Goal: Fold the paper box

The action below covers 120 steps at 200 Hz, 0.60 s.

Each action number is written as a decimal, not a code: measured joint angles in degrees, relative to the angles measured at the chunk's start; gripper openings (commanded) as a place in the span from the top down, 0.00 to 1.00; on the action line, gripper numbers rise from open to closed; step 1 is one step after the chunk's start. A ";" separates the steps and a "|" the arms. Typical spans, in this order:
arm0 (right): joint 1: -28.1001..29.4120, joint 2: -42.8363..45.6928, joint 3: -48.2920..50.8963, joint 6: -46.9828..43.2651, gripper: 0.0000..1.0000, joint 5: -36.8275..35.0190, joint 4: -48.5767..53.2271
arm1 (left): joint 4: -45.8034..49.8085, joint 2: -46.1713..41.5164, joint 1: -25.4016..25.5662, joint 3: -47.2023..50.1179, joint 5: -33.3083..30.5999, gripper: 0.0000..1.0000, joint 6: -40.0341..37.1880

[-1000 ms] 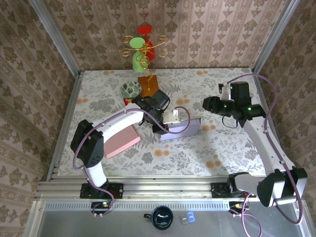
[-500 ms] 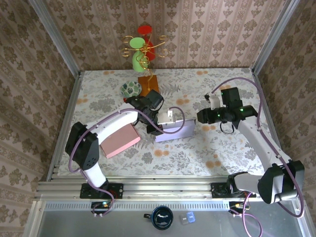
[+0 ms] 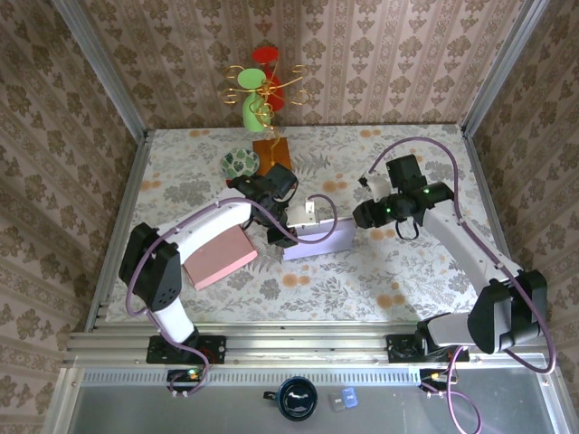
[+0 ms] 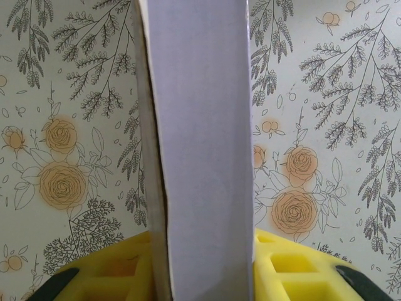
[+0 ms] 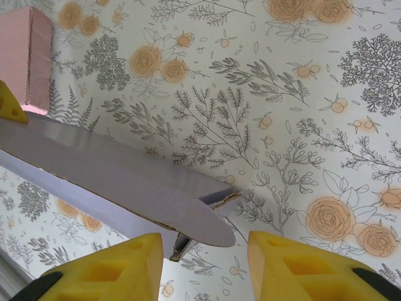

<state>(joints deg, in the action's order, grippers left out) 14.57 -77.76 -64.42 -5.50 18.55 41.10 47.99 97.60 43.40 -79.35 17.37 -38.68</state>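
In the top external view, the lavender paper box (image 3: 321, 240) was seen at the centre of the frame on the floral table (image 3: 407, 271). It was clamped by the left claw (image 3: 291, 226), with the right claw (image 3: 360, 217) placed just beside its right end. A pink box (image 3: 222, 256) was seen left of centre.

In the left wrist view, the upright box panel was pinched between yellow fingers (image 4: 294, 263) at the bottom of the frame.

In the right wrist view, the right claw's jaws were seen parted. The flap tip was seen in the gap at lower centre, gripped by neither finger.
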 measured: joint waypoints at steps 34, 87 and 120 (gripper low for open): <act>0.87 -0.55 -0.13 -0.55 0.67 -0.61 0.17 | 0.02 0.00 0.00 0.00 0.20 0.70 0.00; 1.49 -1.16 -0.90 -0.59 0.79 -1.73 0.66 | 0.00 0.00 -0.02 0.00 0.24 0.70 0.00; 2.08 -2.71 -1.53 -0.57 0.83 -2.60 0.96 | 0.07 0.00 -0.04 0.00 0.17 0.70 0.02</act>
<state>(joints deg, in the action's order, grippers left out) 16.64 -80.47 -65.95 -6.07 15.94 42.06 48.05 97.60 43.35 -79.35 17.54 -38.65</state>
